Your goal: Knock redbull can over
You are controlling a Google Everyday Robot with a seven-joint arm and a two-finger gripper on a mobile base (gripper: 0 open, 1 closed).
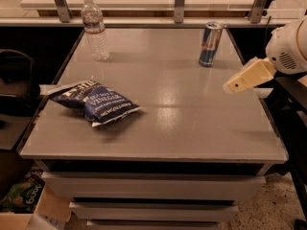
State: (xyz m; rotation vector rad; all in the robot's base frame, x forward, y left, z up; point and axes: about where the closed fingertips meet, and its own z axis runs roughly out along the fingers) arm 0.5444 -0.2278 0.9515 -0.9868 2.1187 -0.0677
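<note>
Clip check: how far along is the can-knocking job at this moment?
Done: nothing yet; the redbull can stands upright near the far right of the table. In hand: the gripper hovers over the table's right side, nearer the camera than the can and apart from it. Left: reach the can and tip it over. The water bottle and chip bag sit well away on the left.

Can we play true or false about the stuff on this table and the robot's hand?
1. The redbull can stands upright. True.
2. The gripper is touching the can. False: it hovers above the table's right side, apart from the can and nearer the camera.
3. The water bottle lies on its side. False: it stands upright at the far left corner.
4. The blue chip bag lies flat on the table. True.
</note>
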